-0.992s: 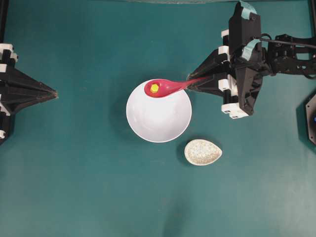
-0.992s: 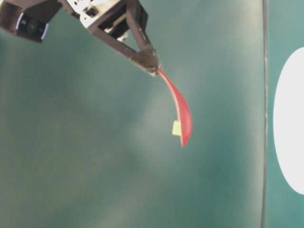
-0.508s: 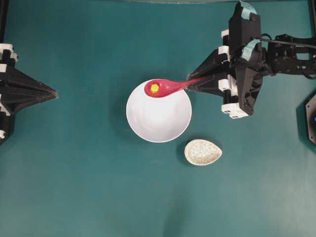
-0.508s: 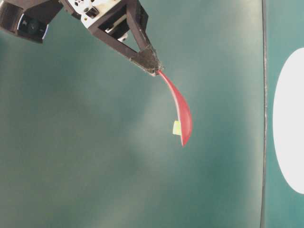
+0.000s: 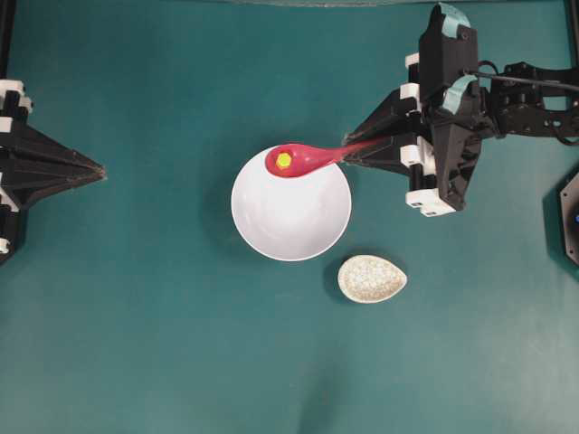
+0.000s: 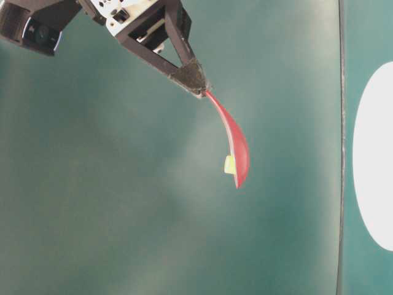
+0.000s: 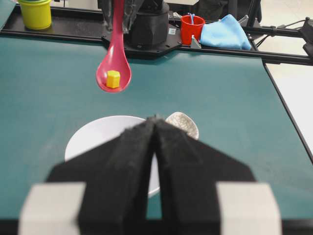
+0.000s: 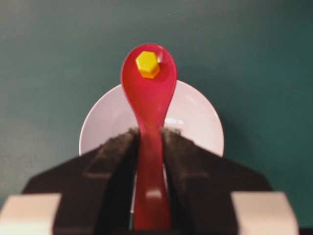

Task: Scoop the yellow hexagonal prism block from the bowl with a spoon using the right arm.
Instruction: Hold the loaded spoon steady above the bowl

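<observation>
Plainly, spoon and bowl bear no legible writing.

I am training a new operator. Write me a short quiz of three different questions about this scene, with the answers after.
1. True or false: the yellow block lies in the spoon.
2. Which gripper holds the spoon: A) left, B) right, C) neither?
3. Fill in: the small speckled dish stands ____ the bowl, not in it.

Key
1. True. The block sits in the scoop, lifted above the bowl.
2. B. The right gripper is closed on the handle; the left gripper is shut and empty.
3. Beside.
</observation>
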